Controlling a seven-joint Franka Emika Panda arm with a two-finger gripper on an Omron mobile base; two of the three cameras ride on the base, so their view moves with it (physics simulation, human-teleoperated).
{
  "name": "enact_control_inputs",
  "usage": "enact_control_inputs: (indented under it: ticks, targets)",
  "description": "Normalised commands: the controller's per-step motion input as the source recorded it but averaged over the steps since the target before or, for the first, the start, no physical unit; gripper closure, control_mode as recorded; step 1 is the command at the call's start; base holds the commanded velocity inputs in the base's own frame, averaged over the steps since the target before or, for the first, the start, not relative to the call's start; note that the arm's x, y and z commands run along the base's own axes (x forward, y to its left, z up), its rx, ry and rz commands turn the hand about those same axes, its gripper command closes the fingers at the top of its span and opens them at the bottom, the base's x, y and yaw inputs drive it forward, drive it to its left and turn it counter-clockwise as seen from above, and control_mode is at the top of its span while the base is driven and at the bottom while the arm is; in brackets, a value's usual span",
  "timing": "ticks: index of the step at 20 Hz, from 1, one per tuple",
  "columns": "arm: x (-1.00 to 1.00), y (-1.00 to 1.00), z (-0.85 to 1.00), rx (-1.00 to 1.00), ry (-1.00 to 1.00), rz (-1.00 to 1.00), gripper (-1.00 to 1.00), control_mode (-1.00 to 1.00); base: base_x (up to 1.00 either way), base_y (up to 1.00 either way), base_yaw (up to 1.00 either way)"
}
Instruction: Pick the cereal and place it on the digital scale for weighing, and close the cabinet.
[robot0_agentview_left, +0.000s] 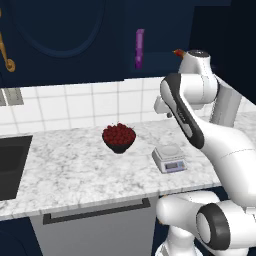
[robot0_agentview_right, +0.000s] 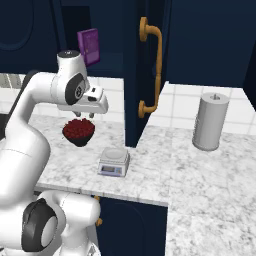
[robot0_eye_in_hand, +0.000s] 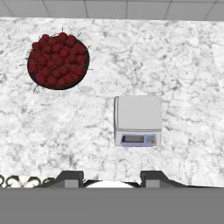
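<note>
Left base view
- cereal: flat purple box, upright on the shelf of the open cabinet, well above the bench
- cabinet door: dark navy, arched panel, curved gold handle at far left
- bench: white-grey marbled stone, glossy square white tiles behind
- bowl of red fruit: round dark bowl, heaped, mid-bench toward the back edge
- digital scale: light grey, square, flat platform, near the front edge, right of the bowl
- drawer: grey, black bar handle, below the front edge

Right base view
- gripper: over the bench above the bowl, holds nothing; jaws too small, cannot tell the gap
- paper towel roll: grey upright cylinder, right part of the bench

Hand view
- fingertips: dark, set apart, nothing between; scale platform smooth, bluish display facing the front edge
</note>
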Motion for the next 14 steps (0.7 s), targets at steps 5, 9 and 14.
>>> enact_control_inputs:
  ticks: [5, 9, 14]
  targets:
    - [-0.23, 0.00, 0.00, 0.00, -0.01, 0.02, -1.00, -1.00, 0.00, 0.00, 0.00]
    - [-0.38, 0.19, 0.06, 0.00, -0.13, 0.00, -1.00, -1.00, 0.00, 0.00, 0.00]
    - [-0.28, 0.17, 0.30, 0.00, -0.04, 0.00, -1.00, -1.00, 0.00, 0.00, 0.00]
